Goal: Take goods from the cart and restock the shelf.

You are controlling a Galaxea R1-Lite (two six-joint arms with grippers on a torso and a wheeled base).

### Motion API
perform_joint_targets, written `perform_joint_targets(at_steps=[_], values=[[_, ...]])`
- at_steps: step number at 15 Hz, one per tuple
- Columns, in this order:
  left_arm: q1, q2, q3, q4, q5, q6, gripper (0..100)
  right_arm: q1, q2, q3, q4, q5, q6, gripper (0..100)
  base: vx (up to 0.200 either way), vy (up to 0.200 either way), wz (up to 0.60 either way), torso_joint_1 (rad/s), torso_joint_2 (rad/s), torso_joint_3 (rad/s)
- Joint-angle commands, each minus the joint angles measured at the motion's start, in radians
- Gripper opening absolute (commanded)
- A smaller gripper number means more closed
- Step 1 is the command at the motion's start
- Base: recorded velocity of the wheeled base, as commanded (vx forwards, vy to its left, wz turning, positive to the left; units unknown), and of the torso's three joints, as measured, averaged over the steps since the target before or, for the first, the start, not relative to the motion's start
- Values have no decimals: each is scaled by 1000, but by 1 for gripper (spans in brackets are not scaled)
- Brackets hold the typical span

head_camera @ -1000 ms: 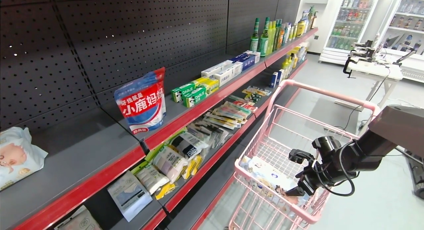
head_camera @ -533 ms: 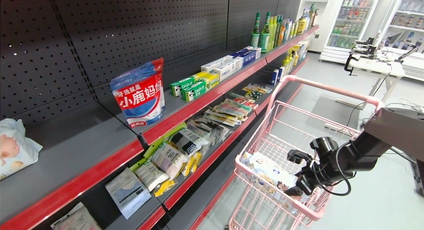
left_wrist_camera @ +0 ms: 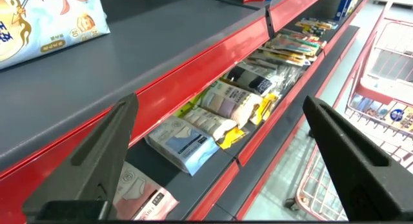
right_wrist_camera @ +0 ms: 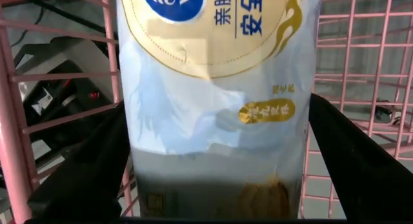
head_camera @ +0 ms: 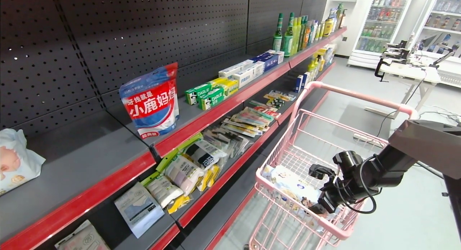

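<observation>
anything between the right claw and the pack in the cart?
Nothing visible. The right claw is inside the pink cart, directly at the pale blue pack. The right wrist view shows the pack close up, with no cart wire or other goods in front of it.

Bright, even light came from overhead. The red shelf edge carried a soft sheen, and the floor at lower right looked pale. Heavy shade lay beneath the upper shelf. The pegboard was dark, with a few pinpoints of light at upper left. Straight shelf lines bowed toward the frame edges. The cooler at upper right glowed.
</observation>
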Motion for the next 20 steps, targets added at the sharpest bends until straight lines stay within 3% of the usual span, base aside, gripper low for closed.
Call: perform_joint_targets(at_steps=[1,7,8,14,16,17,20], values=[[0,1,0,0,0,0,100,1,9,-6,1,0,-1,100,0,0,0,0,0,0],[0,1,0,0,0,0,100,12,9,1,-1,-15,-17,100,0,0,0,0,0,0],[0,1,0,0,0,0,100,12,9,2,1,-17,-18,0,0,0,0,0,0,0],[0,1,0,0,0,0,100,2,-74,27,1,-17,59,0,0,0,0,0,0,0],[0,1,0,0,0,0,100,7,-206,60,19,-21,200,0,0,0,0,0,0,0],[0,1,0,0,0,-2,100,38,-368,126,36,-44,370,0,0,0,0,0,0,0],[0,1,0,0,-1,-3,100,71,-605,223,37,-141,569,0,0,0,0,0,0,0]])
